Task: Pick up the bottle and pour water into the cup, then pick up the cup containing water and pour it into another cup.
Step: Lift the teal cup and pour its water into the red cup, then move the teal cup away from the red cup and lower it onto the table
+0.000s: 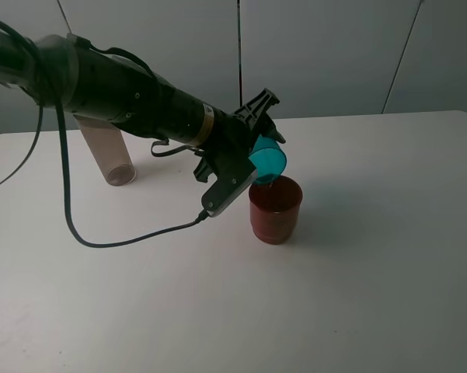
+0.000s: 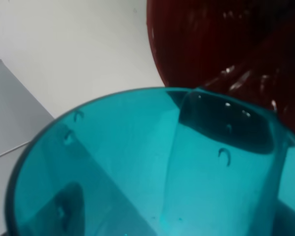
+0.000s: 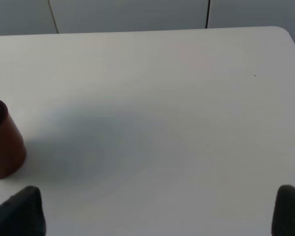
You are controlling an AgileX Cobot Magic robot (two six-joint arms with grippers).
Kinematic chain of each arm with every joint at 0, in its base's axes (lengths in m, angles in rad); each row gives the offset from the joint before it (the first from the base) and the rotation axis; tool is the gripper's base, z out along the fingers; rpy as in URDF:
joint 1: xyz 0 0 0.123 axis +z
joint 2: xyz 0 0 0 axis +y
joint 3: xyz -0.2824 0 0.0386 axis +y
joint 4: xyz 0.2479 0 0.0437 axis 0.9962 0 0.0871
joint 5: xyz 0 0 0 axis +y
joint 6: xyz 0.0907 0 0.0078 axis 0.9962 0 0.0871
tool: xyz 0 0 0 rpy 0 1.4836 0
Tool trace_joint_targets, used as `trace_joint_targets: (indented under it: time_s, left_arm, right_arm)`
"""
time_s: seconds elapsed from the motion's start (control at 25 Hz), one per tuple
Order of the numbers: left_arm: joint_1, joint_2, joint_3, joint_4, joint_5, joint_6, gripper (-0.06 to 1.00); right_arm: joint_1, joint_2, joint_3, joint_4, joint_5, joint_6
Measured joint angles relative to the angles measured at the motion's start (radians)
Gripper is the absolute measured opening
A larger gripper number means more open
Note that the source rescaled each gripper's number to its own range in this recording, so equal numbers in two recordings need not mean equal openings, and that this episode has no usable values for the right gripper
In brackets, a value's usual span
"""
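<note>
My left gripper holds the teal cup tipped over the red cup.

I grip the teal cup by its body so its mouth stays free, and I hold it tilted steeply with the lip just above the red cup's rim, so the water falls inside and not on the table (the wrist view shows a stream running from the teal lip into the dark red interior). The red cup stands upright near the table's middle. The bottle stands upright well apart, toward the table's far left, behind my arm. My right gripper hangs wide apart over bare table, holding nothing, clear of the pour.
</note>
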Motion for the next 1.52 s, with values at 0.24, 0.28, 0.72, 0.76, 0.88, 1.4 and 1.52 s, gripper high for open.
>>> trace_joint_targets:
  time_s: [0.24, 0.28, 0.72, 0.76, 0.88, 1.4, 1.52]
  left_arm:
    - [0.000, 0.000, 0.000, 0.000, 0.002, 0.014, 0.11]
    - [0.000, 0.000, 0.000, 0.000, 0.002, 0.014, 0.11]
    - [-0.002, -0.006, -0.033, 0.000, -0.002, 0.029, 0.11]
    - [-0.002, -0.006, -0.033, 0.000, -0.002, 0.032, 0.11]
    - [-0.005, -0.006, -0.033, 0.000, -0.006, 0.039, 0.11]
    - [-0.014, -0.015, -0.033, 0.000, -0.015, 0.116, 0.11]
    - [-0.021, -0.015, -0.033, 0.000, -0.017, 0.092, 0.11]
  right_arm:
    - [0.000, 0.000, 0.000, 0.000, 0.000, 0.000]
    - [0.000, 0.000, 0.000, 0.000, 0.000, 0.000]
    - [0.000, 0.000, 0.000, 0.000, 0.000, 0.000]
    - [0.000, 0.000, 0.000, 0.000, 0.000, 0.000]
    - [0.000, 0.000, 0.000, 0.000, 0.000, 0.000]
    - [0.000, 0.000, 0.000, 0.000, 0.000, 0.000]
    - [0.000, 0.000, 0.000, 0.000, 0.000, 0.000]
